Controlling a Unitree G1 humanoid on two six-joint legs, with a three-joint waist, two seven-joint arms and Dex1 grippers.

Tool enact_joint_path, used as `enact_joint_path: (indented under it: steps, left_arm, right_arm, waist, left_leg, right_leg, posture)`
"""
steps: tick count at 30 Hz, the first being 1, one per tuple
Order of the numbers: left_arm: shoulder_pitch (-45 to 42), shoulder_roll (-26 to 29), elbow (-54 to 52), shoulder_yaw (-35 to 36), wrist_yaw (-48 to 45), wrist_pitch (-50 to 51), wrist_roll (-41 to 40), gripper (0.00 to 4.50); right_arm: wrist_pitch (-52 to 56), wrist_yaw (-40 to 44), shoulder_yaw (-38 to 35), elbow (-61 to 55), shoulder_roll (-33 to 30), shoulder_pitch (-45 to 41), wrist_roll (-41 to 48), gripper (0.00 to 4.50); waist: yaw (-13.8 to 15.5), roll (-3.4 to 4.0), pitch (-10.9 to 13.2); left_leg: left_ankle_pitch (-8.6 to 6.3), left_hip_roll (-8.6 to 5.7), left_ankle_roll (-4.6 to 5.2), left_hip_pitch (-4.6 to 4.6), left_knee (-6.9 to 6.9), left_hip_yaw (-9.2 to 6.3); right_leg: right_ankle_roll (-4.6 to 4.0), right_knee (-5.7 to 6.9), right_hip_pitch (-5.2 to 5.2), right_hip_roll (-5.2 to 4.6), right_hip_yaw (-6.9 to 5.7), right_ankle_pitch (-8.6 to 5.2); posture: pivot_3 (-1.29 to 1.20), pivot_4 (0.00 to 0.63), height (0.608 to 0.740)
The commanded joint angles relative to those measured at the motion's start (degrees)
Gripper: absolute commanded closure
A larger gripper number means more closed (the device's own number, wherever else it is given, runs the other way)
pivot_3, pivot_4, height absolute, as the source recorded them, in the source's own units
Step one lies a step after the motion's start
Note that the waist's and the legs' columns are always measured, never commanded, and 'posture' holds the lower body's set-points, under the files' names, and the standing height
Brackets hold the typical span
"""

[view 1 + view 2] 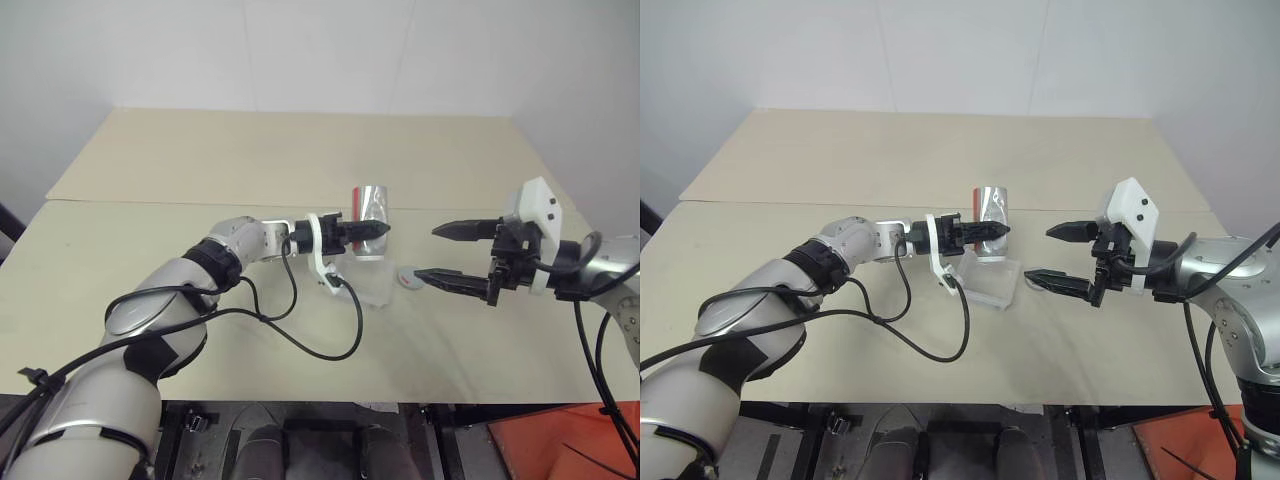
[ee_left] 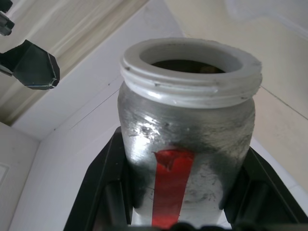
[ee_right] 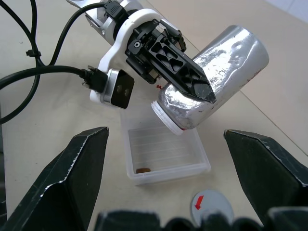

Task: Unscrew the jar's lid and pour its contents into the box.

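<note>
Left eye view: in the middle of the frame the left gripper (image 1: 372, 231) pinches the jar (image 1: 372, 205) around its silver body. The jar is tilted, its base up and its mouth low, over the box (image 1: 372, 283), which is faint here against the pale table (image 1: 300, 150). The lid (image 1: 405, 277) lies flat on the table just right of the box, red mark up. At centre right the right gripper (image 1: 445, 252) has its fingers spread wide, one above the other, tips toward the jar and apart from it; the lower tip is close to the lid, though contact is hard to judge.

Right eye view: the same layout, with the box (image 1: 990, 280) clearer as a shallow see-through tray below the tilted jar (image 1: 990, 207).

Left wrist view: the jar (image 2: 185, 139) takes up the centre, black fingers (image 2: 108, 185) pressed to both sides, the red stripe facing the camera and the white threaded mouth open. One tip of the right gripper shows at the upper left.

Right wrist view: the jar (image 3: 211, 82) slants from upper right down to its mouth, just above the box (image 3: 166, 156) at centre. A small brown bit, possibly poured contents, lies in the box near its lower edge. The lid (image 3: 211, 207) sits at the bottom, just beside the box.
</note>
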Motion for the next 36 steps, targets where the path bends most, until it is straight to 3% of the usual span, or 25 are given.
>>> enact_joint_path:
  steps: [1, 4, 6, 9, 13, 17, 21, 26, 30, 36]
  left_arm:
    - [-0.09, 0.37, 1.6, 4.64, -4.45, -4.02, -8.57, 2.59]
    - [2.53, -0.05, 5.12, 12.94, -16.59, -10.38, -24.81, 2.59]
    - [3.78, 0.6, 5.04, 17.1, -21.65, -11.15, -31.21, 2.59]
    - [7.84, -0.26, 2.65, 25.04, -36.67, -8.63, -46.58, 2.59]
    - [14.96, -4.5, -6.95, 36.95, -56.49, 9.79, -68.47, 2.59]
    - [20.34, -8.14, -20.22, 46.92, -63.33, 33.1, -83.01, 2.59]
    - [25.23, -9.47, -28.7, 52.34, -62.89, 45.71, -88.75, 2.59]
    - [31.42, -10.78, -33.7, 56.08, -61.71, 51.25, -91.93, 2.59]
    - [37.11, -12.75, -36.23, 56.9, -62.5, 50.52, -93.69, 2.59]
    - [38.04, -15.28, -32.12, 57.23, -61.19, 44.26, -92.53, 2.59]
  right_arm:
    - [-0.46, -0.91, -1.37, -1.28, 0.13, -1.07, 0.73, 0.04]
    - [-0.49, -1.92, -0.84, -0.82, 0.85, -1.88, 0.48, 0.04]
    - [-0.71, -2.1, -0.51, -0.4, 1.24, -2.38, 0.33, 0.04]
    - [-1.1, -2.24, 0.19, 0.4, 1.82, -3.16, -0.23, 0.04]
    - [-1.69, -2.36, 1.51, 1.68, 2.89, -4.49, -1.06, 0.04]
    - [-2.27, -2.09, 2.45, 2.71, 3.59, -5.42, -1.84, 0.04]
    - [-2.71, -1.74, 2.95, 3.32, 3.78, -5.75, -2.43, 0.04]
    - [-2.79, -1.51, 3.09, 3.34, 3.78, -5.72, -2.77, 0.04]
    - [-2.48, -1.29, 2.7, 3.0, 3.41, -5.07, -2.83, 0.04]
    - [-1.95, -0.82, 2.42, 3.27, 2.77, -4.04, -2.93, 0.04]
  waist:
    - [-0.01, 0.0, 0.0]
    - [-0.19, 0.01, -0.01]
    - [-0.28, 0.02, -0.01]
    - [-0.22, 0.02, -0.01]
    - [-0.16, 0.04, -0.02]
    - [-0.28, 0.04, -0.02]
    - [-0.4, 0.05, -0.03]
    - [-0.36, 0.05, -0.03]
    - [-0.2, 0.05, -0.03]
    - [-0.02, 0.05, -0.03]
  left_leg:
    - [0.0, 0.0, 0.0, 0.0, 0.0, 0.0]
    - [0.0, 0.02, 0.0, 0.03, 0.01, 0.01]
    - [0.0, 0.03, 0.0, 0.04, 0.01, 0.04]
    - [0.0, 0.03, -0.01, 0.04, 0.02, 0.03]
    - [0.0, 0.04, 0.0, -0.02, 0.15, 0.01]
    - [-0.02, 0.09, 0.03, -0.19, 0.42, -0.09]
    - [-0.02, 0.08, 0.04, -0.18, 0.43, -0.13]
    - [-0.02, 0.08, 0.04, -0.08, 0.44, -0.14]
    - [-0.02, 0.07, 0.04, -0.07, 0.43, -0.14]
    - [-0.03, 0.03, 0.04, -0.03, 0.45, -0.16]
  right_leg:
    - [0.0, 0.01, 0.0, 0.0, 0.0, 0.0]
    - [-0.01, 0.03, 0.0, 0.0, 0.0, 0.0]
    - [-0.01, 0.06, -0.02, 0.0, 0.01, 0.0]
    - [-0.01, 0.08, 0.0, 0.0, 0.01, 0.01]
    - [-0.01, 0.2, 0.03, -0.01, -0.04, 0.01]
    - [-0.01, 0.22, 0.02, 0.04, -0.1, 0.0]
    - [0.0, 0.23, 0.02, 0.05, -0.09, 0.01]
    - [-0.01, 0.21, 0.09, 0.05, -0.07, 0.01]
    - [-0.01, 0.2, 0.11, 0.03, -0.07, 0.01]
    - [-0.02, 0.08, 0.17, 0.01, -0.08, 0.01]
  posture:
    - [0.0, 0.15, 0.74]
    - [0.0, 0.15, 0.74]
    - [0.0, 0.15, 0.74]
    - [0.0, 0.15, 0.74]
    - [0.0, 0.15, 0.74]
    - [0.0, 0.15, 0.74]
    - [0.0, 0.15, 0.74]
    - [0.0, 0.15, 0.74]
    - [0.0, 0.15, 0.74]
    - [0.0, 0.15, 0.74]
